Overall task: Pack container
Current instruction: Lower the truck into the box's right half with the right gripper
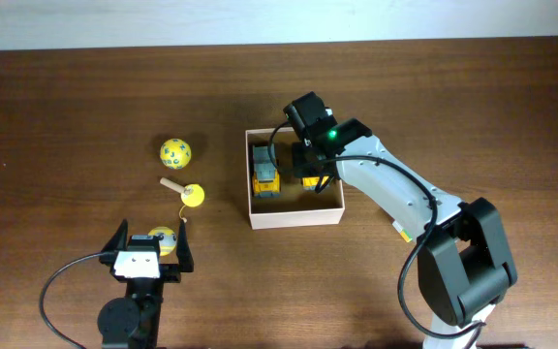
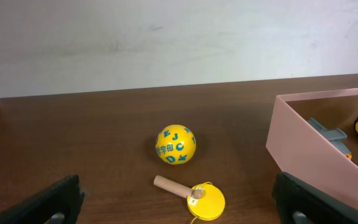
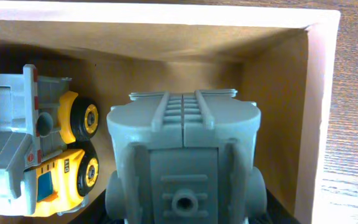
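Note:
The container (image 1: 294,218) is a square shallow box with white walls and a tan inside, at mid-table. A yellow and grey toy truck (image 1: 264,173) lies in its left half. My right gripper (image 1: 310,160) reaches into the right half and is shut on a second grey and yellow truck (image 3: 185,143), which fills the right wrist view beside the first truck (image 3: 42,143). My left gripper (image 1: 153,242) is open near the front left. A yellow lettered ball (image 2: 175,145) and a yellow disc with a wooden handle (image 2: 205,200) lie ahead of its open fingers (image 2: 182,211).
A second small yellow ball (image 1: 163,237) lies between the left gripper's fingers in the overhead view. The container's wall (image 2: 309,149) stands at the right of the left wrist view. The lettered ball (image 1: 175,151) and disc toy (image 1: 192,197) lie left of the container.

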Robot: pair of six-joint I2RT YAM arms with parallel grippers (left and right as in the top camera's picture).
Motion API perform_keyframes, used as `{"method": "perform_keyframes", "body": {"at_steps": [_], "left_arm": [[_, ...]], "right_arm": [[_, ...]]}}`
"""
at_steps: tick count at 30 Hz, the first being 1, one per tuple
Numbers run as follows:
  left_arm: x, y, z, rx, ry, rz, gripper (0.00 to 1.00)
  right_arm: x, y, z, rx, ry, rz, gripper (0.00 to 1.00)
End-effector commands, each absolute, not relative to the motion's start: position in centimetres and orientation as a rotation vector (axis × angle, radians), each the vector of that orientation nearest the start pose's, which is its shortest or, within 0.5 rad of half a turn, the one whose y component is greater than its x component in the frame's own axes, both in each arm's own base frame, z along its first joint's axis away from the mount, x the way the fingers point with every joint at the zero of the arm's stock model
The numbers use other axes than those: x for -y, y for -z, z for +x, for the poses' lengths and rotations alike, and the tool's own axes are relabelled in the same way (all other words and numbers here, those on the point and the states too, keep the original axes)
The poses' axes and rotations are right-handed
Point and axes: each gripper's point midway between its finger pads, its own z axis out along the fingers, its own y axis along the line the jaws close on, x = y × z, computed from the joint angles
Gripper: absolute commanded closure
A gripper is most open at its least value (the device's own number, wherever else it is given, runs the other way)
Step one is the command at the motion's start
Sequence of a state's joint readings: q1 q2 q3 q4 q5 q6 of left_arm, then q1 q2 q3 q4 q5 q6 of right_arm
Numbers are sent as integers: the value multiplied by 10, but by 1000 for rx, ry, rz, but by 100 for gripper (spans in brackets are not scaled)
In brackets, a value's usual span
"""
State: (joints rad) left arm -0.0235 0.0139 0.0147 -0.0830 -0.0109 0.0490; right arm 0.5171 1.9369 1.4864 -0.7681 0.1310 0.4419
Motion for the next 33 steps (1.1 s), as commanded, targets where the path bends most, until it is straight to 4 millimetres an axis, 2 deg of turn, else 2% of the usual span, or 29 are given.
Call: {"method": "perform_keyframes", "body": {"at_steps": [1,9,10,16,23,25,31,33], "left_arm": [[4,-155,246,-1655,-39,66,1],[4,-155,246,-1655,-39,66,1],[4,-155,246,-1655,-39,66,1],[4,-155,246,-1655,-39,66,1],[4,-155,246,-1655,-39,66,1],[4,-155,246,-1655,-39,66,1],[4,-155,246,-1655,-39,66,1],[4,-155,246,-1655,-39,66,1]], "right_arm": [[-197,-76,400,-2763,-47,-51,54],[-197,-76,401,-2761,-42,-50,50],[-196,-76,401,-2760,-40,-50,45],[-196,-76,401,-2761,-37,-50,34],[-197,-79,402,-2757,-40,-50,33],[-198,-86,403,-2749,-49,-50,34],[-212,-122,403,-2730,-147,-103,34],[-218,-130,400,-2738,-201,-113,39]]}}
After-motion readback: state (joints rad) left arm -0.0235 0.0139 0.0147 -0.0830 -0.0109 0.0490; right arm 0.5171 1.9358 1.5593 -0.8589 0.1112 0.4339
